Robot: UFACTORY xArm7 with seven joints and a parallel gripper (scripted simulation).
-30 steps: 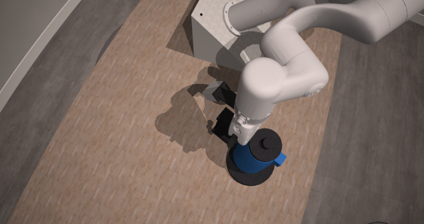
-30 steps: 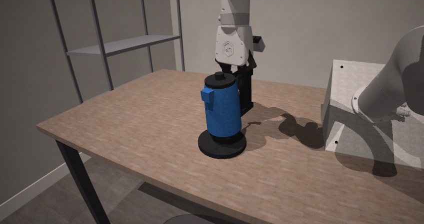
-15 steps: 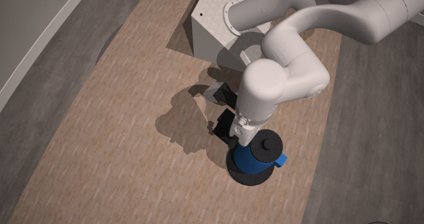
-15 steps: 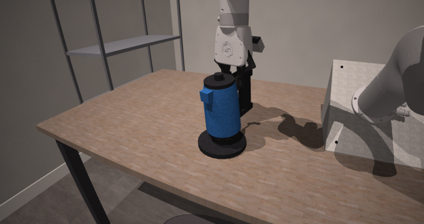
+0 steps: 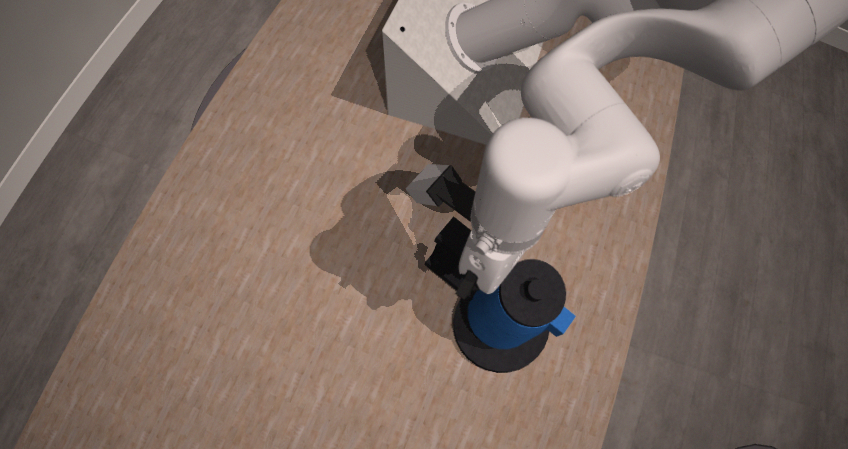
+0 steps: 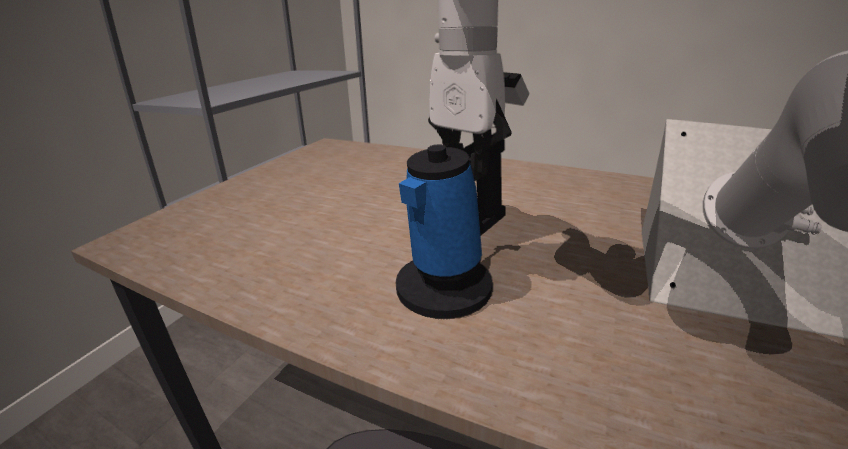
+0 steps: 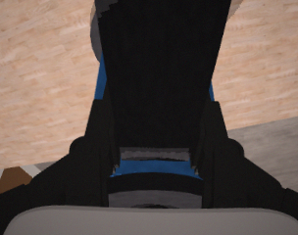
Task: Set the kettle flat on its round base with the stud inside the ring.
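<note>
The blue kettle [image 6: 445, 224] stands upright on its black base [image 6: 443, 299], its spout [image 6: 411, 193] pointing away from my arm. My pincer [image 6: 489, 174] is clamped part-way shut on the black handle [image 6: 491, 189] behind the body, coming down from above. The base lies flat on the table [image 6: 238, 254], near its edge. A grey block [image 6: 696, 165] carries my arm, well apart.

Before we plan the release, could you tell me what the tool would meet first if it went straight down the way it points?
The tool points straight down, shut on the kettle's handle bar. Below it lies the table, just beside the base, though depth is unclear.
</note>
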